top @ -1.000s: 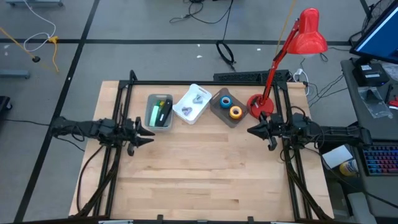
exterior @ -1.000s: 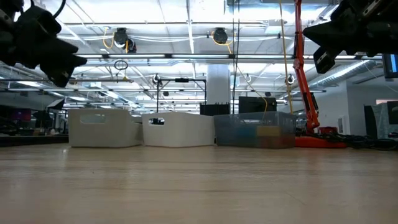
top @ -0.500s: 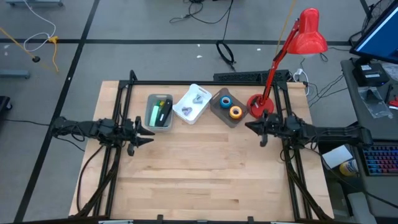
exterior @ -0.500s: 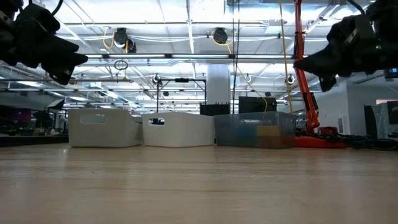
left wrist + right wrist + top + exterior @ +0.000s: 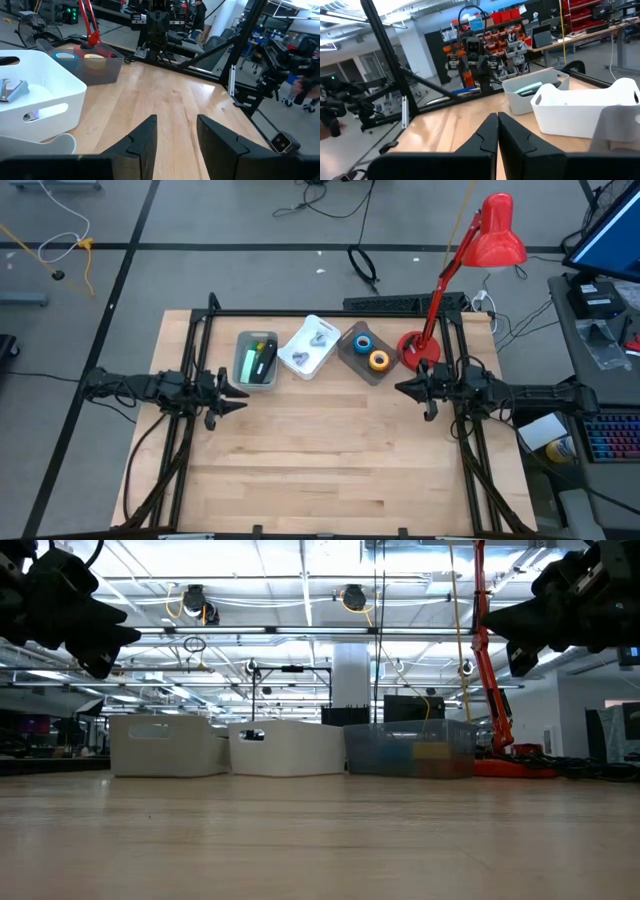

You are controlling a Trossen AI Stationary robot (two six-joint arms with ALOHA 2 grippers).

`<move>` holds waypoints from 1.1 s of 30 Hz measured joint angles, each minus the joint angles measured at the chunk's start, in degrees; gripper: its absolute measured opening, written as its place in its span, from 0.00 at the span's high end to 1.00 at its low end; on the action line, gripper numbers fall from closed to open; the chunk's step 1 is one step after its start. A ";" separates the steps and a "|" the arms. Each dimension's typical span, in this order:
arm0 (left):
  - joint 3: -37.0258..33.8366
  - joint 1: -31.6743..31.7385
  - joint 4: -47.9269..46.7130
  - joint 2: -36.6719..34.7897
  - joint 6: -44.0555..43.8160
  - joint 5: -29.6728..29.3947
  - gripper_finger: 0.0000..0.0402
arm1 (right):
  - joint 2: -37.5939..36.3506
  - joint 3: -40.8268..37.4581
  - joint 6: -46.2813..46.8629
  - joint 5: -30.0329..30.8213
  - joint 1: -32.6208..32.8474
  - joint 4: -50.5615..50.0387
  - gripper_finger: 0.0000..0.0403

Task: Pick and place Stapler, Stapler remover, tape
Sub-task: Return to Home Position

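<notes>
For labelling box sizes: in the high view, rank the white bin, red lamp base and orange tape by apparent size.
1. white bin, largest
2. red lamp base
3. orange tape, clearly the smallest

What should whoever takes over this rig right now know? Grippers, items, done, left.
Left gripper: open, empty, raised over the table's left side.
Right gripper: shut, empty, raised over the right side, near the red lamp.
Items: green and black staplers in the grey bin; staple removers in the white bin; blue tape and orange tape in the dark bin.
Done: nothing lies loose on the table; sorting looks finished.
Left: probably only parking both arms at home.
</notes>
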 joint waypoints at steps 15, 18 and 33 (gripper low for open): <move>0.00 0.00 -0.02 0.00 0.11 -0.02 0.65 | -0.19 -0.19 -0.47 0.08 0.00 -0.46 0.99; 0.00 0.00 -0.02 0.00 0.15 -0.02 0.65 | -1.08 -0.24 -0.47 0.10 0.00 -0.47 0.99; 0.00 0.00 -0.02 0.00 0.13 -0.02 0.65 | -7.76 -0.33 -0.47 0.11 -0.02 -2.09 0.99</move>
